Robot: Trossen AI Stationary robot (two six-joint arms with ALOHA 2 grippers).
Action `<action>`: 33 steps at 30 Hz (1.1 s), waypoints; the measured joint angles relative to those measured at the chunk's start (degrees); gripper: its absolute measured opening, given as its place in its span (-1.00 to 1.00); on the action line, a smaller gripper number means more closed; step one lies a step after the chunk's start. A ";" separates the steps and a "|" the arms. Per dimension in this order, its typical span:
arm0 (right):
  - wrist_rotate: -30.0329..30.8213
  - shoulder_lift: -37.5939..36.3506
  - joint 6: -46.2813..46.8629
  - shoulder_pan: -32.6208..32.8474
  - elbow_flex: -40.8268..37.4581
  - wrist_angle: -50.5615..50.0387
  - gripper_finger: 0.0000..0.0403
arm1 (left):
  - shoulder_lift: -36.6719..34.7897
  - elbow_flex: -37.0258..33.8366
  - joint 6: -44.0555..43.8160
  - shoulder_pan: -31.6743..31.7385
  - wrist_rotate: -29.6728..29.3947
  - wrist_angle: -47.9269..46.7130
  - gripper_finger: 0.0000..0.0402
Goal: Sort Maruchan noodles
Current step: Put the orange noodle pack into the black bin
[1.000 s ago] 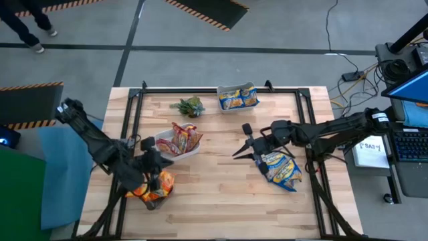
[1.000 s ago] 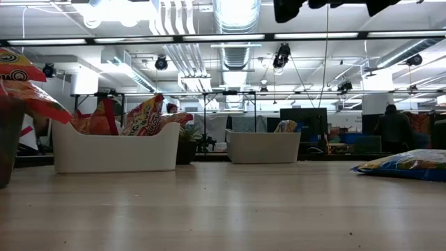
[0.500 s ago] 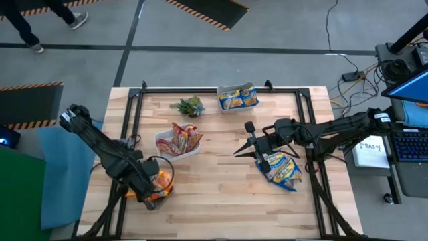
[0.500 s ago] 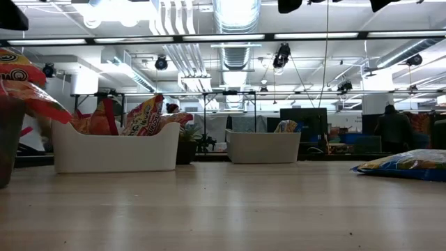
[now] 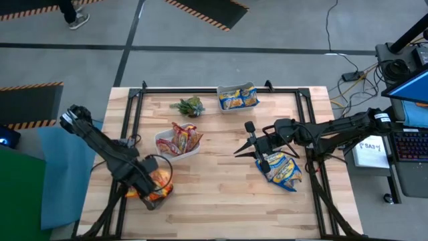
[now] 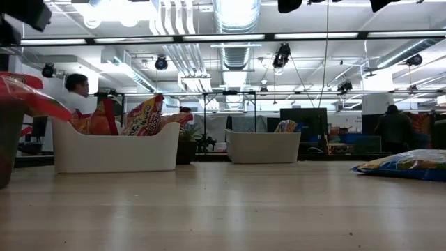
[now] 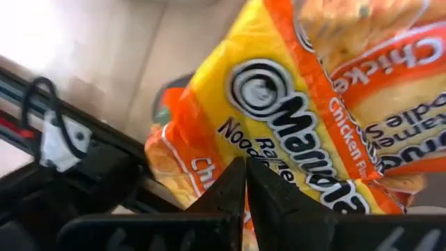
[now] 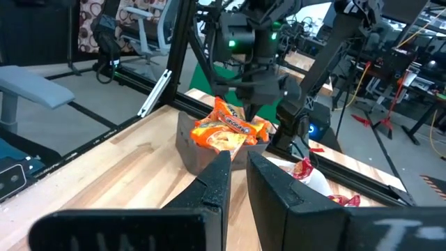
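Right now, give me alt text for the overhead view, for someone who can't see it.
Overhead view of a wooden table: the left gripper, jaws shut, is over a tub of orange noodle packets near the table's left front corner. The right gripper, jaws nearly shut, hovers mid-table beside loose blue-yellow packets. Farther back sit a white tub of red packets, a tub of blue-yellow packets and a small plant.

So on the tabletop [image 5: 214, 194] there's a tub [image 5: 175, 148] of noodle packets [image 5: 182, 137] left of centre, with the plant [image 5: 188, 106] behind it. Another tub [image 5: 237, 97] sits at the far edge, loose packets [image 5: 283, 169] lie on the right, and a packed bin [image 5: 155, 191] sits near-left.
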 joint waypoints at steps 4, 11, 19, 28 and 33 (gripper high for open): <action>0.00 0.00 0.17 0.00 0.00 0.00 -0.81 | 0.02 -3.57 0.17 0.00 5.09 2.51 -1.00; 0.00 0.04 0.22 0.00 0.00 0.00 -0.81 | -0.18 -5.14 0.62 0.00 8.17 2.47 -1.00; 0.04 0.04 0.11 0.00 0.00 0.02 -0.81 | -0.90 0.93 -0.73 0.09 7.97 1.59 -1.00; 0.04 0.04 2.17 0.00 0.00 -0.02 -0.81 | -0.88 -3.75 1.56 0.31 8.00 9.40 -1.00; 2.73 0.02 10.69 0.02 0.08 -0.20 -0.81 | -1.14 0.13 2.39 1.71 6.45 9.09 -1.00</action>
